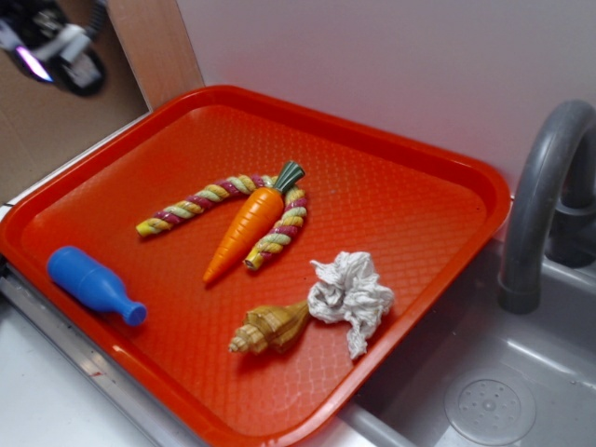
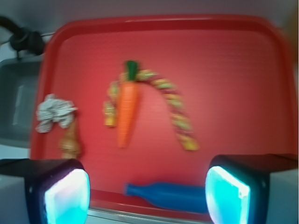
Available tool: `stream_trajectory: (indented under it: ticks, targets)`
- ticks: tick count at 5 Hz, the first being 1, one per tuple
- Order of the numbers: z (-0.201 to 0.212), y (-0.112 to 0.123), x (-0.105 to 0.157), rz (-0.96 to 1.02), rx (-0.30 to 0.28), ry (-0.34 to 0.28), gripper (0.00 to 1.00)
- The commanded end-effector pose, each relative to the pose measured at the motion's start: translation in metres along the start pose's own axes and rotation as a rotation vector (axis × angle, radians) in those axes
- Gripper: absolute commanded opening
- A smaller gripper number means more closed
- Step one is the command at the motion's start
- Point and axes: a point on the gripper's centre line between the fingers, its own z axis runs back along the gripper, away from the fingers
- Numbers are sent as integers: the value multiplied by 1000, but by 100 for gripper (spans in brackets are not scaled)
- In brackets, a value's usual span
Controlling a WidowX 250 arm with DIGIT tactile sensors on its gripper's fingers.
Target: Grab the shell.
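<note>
The shell (image 1: 270, 328), tan and brown with ridged whorls, lies on the red tray (image 1: 410, 186) near its front right side, touching a white ragged cloth wad (image 1: 352, 296). In the wrist view the shell (image 2: 71, 141) shows blurred at the left, just above my left fingertip. My gripper (image 2: 147, 195) is open, high above the tray's near edge, with nothing between its glowing cyan pads (image 2: 69, 198). In the exterior view the gripper (image 1: 56, 47) is only a blur at the top left corner, far from the shell.
An orange toy carrot (image 1: 250, 225) lies mid-tray across a curved braided rope (image 1: 223, 194). A blue bottle (image 1: 93, 282) lies at the tray's left edge. A grey sink (image 1: 484, 391) with a faucet (image 1: 538, 200) sits right of the tray. A wall stands behind.
</note>
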Motion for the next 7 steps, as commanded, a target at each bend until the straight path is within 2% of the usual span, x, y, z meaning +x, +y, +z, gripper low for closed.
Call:
stream_trajectory:
  ticks: [1, 2, 4, 5, 6, 7]
  targets:
    - [-52, -79, -19, -100, -149, 72, 100]
    - [-93, -91, -31, -121, 2, 150, 100]
    - [-130, -108, -30, -177, 54, 169, 100]
    - [-141, -119, -26, -195, 125, 150, 100]
    - [-155, -125, -18, -190, 151, 169, 100]
    - [-163, -126, -17, -197, 218, 213, 100]
